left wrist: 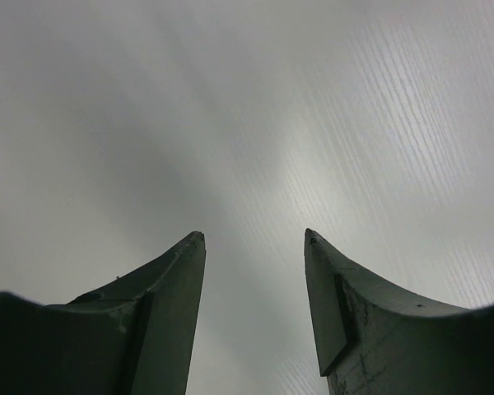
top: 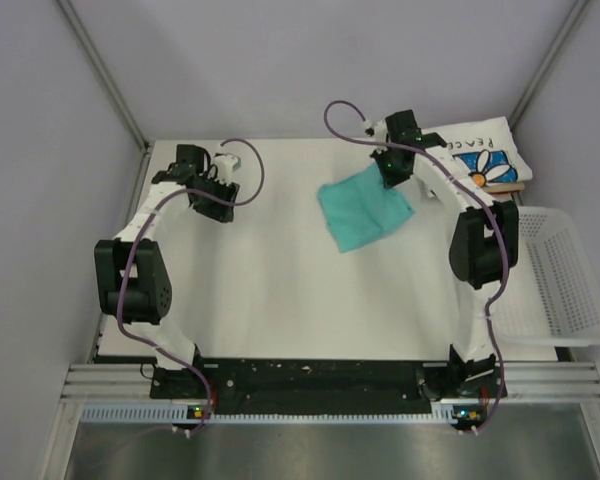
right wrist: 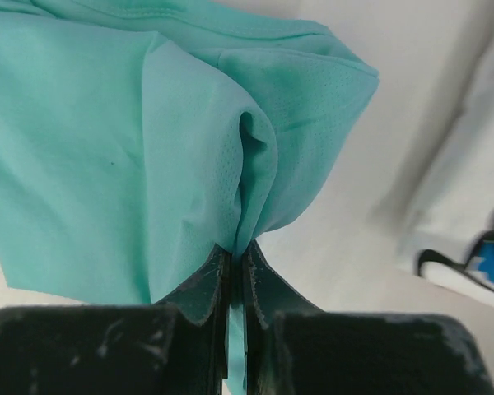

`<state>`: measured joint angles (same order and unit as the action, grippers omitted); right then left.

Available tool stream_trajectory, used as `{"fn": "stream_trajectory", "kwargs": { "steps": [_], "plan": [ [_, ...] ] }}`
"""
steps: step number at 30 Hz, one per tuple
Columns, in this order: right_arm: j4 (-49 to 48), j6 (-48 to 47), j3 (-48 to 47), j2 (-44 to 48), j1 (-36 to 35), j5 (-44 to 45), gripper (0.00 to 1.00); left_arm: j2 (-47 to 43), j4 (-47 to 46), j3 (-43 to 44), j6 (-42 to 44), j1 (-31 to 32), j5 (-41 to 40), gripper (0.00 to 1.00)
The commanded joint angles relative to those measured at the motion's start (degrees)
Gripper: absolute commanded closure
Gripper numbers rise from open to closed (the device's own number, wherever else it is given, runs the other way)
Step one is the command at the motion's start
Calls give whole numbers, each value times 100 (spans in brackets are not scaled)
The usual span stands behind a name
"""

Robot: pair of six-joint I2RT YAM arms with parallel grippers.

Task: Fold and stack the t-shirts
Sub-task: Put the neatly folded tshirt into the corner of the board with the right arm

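The teal-green t-shirt point(top: 364, 210) hangs folded small above the table right of centre. My right gripper point(top: 390, 176) is shut on its far right edge, and the right wrist view shows the teal cloth point(right wrist: 132, 148) pinched and bunched between the closed fingers point(right wrist: 267, 280). The white daisy-print t-shirt point(top: 480, 152) with "PEACE" on it lies folded at the back right corner, partly behind the right arm; a bit of it shows at the right wrist view's edge point(right wrist: 477, 206). My left gripper point(top: 218, 200) hovers open over bare table at the left, nothing between its fingertips point(left wrist: 189, 280).
A white plastic mesh basket point(top: 555, 280) stands off the table's right edge. Grey walls enclose the table on the left, back and right. The arm bases sit at the near edge.
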<state>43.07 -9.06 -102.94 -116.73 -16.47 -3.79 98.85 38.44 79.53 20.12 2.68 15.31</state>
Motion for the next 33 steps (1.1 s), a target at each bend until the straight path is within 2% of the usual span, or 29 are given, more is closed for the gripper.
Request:
{"fn": "stream_trajectory", "kwargs": {
  "steps": [1,12,24,33],
  "plan": [
    [606,-1228,-1104,-192,82,1862,100,-243,261,212,308,-13,-46,43],
    [484,-2450,-2731,-851,530,3349,100,-147,410,388,431,-30,-221,42],
    [-553,-3400,-2890,-606,794,3807,100,-59,428,450,458,-57,-257,42],
    [-879,-3278,-2943,-316,1198,3667,100,38,349,432,440,-57,-239,41]
  ]
}}
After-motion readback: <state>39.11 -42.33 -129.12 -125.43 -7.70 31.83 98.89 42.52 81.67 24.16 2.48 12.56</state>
